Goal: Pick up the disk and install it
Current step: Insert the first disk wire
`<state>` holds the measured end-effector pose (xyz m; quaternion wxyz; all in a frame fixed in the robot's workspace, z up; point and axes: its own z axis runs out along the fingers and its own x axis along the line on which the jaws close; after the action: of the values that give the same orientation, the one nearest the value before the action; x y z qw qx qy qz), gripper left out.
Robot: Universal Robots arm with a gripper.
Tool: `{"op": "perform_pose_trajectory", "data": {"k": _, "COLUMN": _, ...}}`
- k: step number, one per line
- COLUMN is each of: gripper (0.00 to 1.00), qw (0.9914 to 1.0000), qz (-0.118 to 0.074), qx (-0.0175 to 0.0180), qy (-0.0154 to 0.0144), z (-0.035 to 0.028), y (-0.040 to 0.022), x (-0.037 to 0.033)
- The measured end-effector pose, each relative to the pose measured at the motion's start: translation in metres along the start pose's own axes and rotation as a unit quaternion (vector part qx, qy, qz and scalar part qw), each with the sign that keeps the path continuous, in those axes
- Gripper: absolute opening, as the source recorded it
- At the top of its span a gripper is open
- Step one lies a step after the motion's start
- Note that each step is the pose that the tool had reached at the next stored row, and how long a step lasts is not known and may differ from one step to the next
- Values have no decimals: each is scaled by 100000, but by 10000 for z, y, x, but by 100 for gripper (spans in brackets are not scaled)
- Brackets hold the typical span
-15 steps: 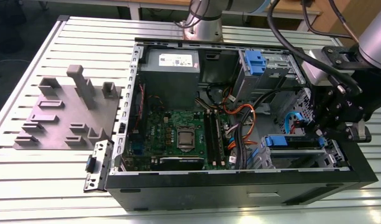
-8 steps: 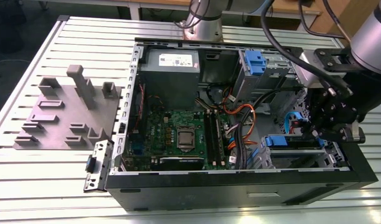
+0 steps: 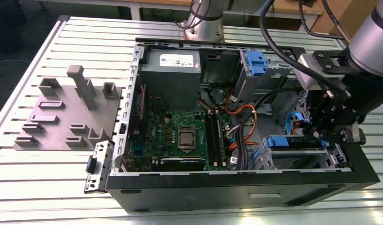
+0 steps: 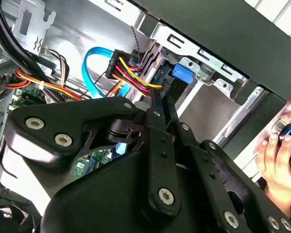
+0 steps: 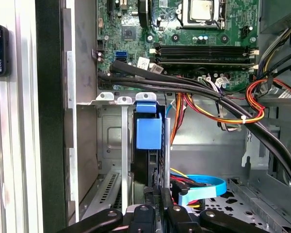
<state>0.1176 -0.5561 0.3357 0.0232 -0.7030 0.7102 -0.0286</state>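
The disk (image 5: 149,133) stands on edge in a slot of the metal drive cage (image 5: 111,141) at the front corner of the open computer case (image 3: 241,180); its blue carrier tab faces up. My gripper (image 5: 156,191) reaches down into that cage with its two thin black fingers close together on the disk's dark edge. In the exterior view, the gripper (image 3: 317,136) hangs at the view's right, right beside the disk's blue carrier (image 3: 284,141). In the second wrist view, the fingers (image 4: 157,114) run up to the blue tab (image 4: 177,74).
Black, orange and yellow cables (image 5: 218,99) and a blue data cable (image 5: 203,187) cross beside the cage. The motherboard (image 3: 179,136) and a grey power supply box (image 3: 172,65) fill the case. A bare blue bracket (image 3: 257,63) sits in the upper bay. A person's hand (image 4: 276,155) rests outside the case.
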Motion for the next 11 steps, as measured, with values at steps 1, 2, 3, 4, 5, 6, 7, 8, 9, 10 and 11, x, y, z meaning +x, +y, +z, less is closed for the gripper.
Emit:
{"op": "perform_pose_trajectory", "data": {"k": 1, "gripper": 16, "qw": 100000, "qz": -17, "qx": 115, "qy": -5, "z": 0, "y": 5, "x": 0}}
{"op": "perform_pose_trajectory", "data": {"k": 2, "gripper": 16, "qw": 100000, "qz": -28, "qx": 240, "qy": -5, "z": 0, "y": 11, "x": 0}}
{"op": "perform_pose_trajectory", "data": {"k": 3, "gripper": 16, "qw": 99999, "qz": -38, "qx": 388, "qy": -6, "z": 0, "y": 16, "x": 0}}
{"op": "perform_pose_trajectory", "data": {"k": 4, "gripper": 16, "qw": 99998, "qz": -47, "qx": 582, "qy": -8, "z": 0, "y": 21, "x": 0}}
{"op": "perform_pose_trajectory", "data": {"k": 5, "gripper": 16, "qw": 99997, "qz": -47, "qx": 797, "qy": -11, "z": 0, "y": 26, "x": 0}}
{"op": "perform_pose_trajectory", "data": {"k": 6, "gripper": 16, "qw": 99995, "qz": -43, "qx": 1026, "qy": -12, "z": 1, "y": 33, "x": 0}}
{"op": "perform_pose_trajectory", "data": {"k": 7, "gripper": 16, "qw": 99992, "qz": -46, "qx": 1239, "qy": -20, "z": 1, "y": 40, "x": 0}}
{"op": "perform_pose_trajectory", "data": {"k": 8, "gripper": 16, "qw": 99990, "qz": -43, "qx": 1442, "qy": -32, "z": 3, "y": 49, "x": 1}}
{"op": "perform_pose_trajectory", "data": {"k": 9, "gripper": 16, "qw": 99987, "qz": -39, "qx": 1608, "qy": -64, "z": 7, "y": 56, "x": 1}}
{"op": "perform_pose_trajectory", "data": {"k": 10, "gripper": 16, "qw": 99985, "qz": -37, "qx": 1731, "qy": -82, "z": 10, "y": 61, "x": 0}}
{"op": "perform_pose_trajectory", "data": {"k": 11, "gripper": 16, "qw": 99984, "qz": -32, "qx": 1805, "qy": -93, "z": 14, "y": 64, "x": 0}}
